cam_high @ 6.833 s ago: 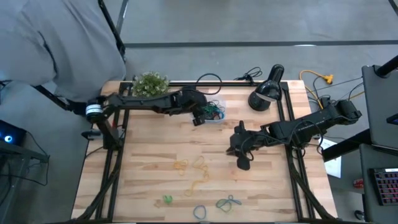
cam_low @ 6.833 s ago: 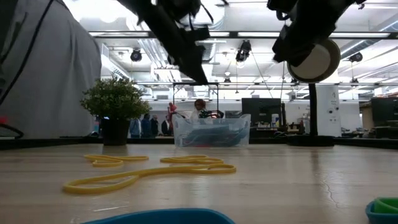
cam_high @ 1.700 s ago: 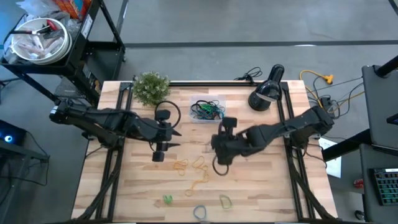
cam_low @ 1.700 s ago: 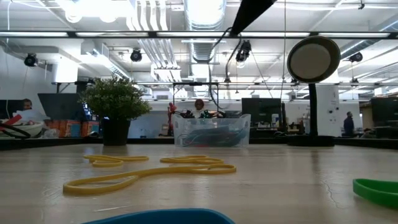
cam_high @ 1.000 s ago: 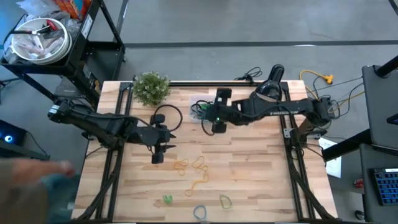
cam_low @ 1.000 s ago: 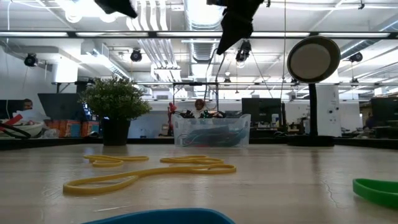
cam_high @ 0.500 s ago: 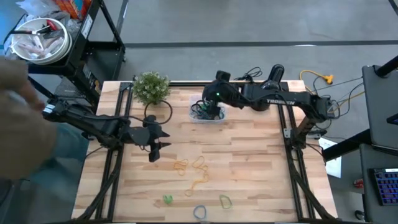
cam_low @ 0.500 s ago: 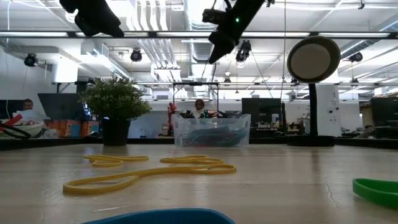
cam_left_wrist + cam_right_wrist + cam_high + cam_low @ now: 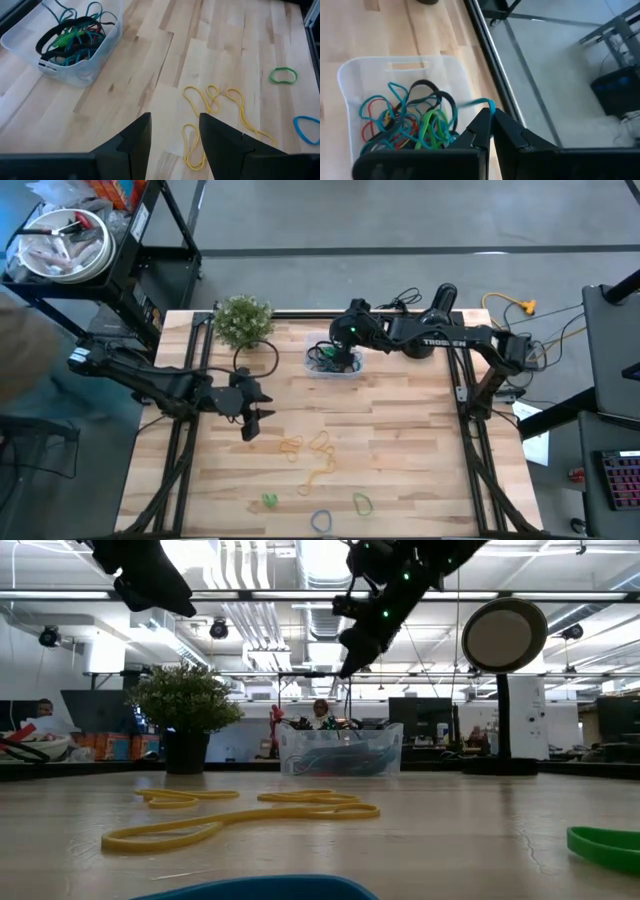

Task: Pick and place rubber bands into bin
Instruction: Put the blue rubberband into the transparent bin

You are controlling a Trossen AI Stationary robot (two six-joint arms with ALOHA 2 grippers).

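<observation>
The clear bin (image 9: 322, 370) stands at the far middle of the table with a tangle of rubber bands (image 9: 400, 117) inside. My right gripper (image 9: 338, 356) hovers over it, slanting down, shut on a blue rubber band (image 9: 472, 103). Loose yellow bands (image 9: 310, 450) lie flat on the wood at mid-table, with green (image 9: 362, 503) and blue (image 9: 320, 520) ones near the front edge. My left gripper (image 9: 250, 425) hangs open above the table's left half, left of the yellow bands (image 9: 210, 107), with nothing between its fingers. My right gripper pinches the blue band between its two fingertips; a short stretch of it (image 9: 489, 103) shows right at the tips. The fingers slant down from the table's far right. The band trails off sideways above the bin's far rim, clear of the table.
A small potted plant (image 9: 243, 320) stands at the far left corner and a black desk lamp (image 9: 430, 328) at the far right. My left arm's black cable loops above the table. Bare wood lies between the bin and the yellow bands.
My right gripper, now shut on the blue band, has swung toward the far edge and risen a little over the bin. My left gripper has risen a little and drawn back slightly toward the table's left edge, staying open.
</observation>
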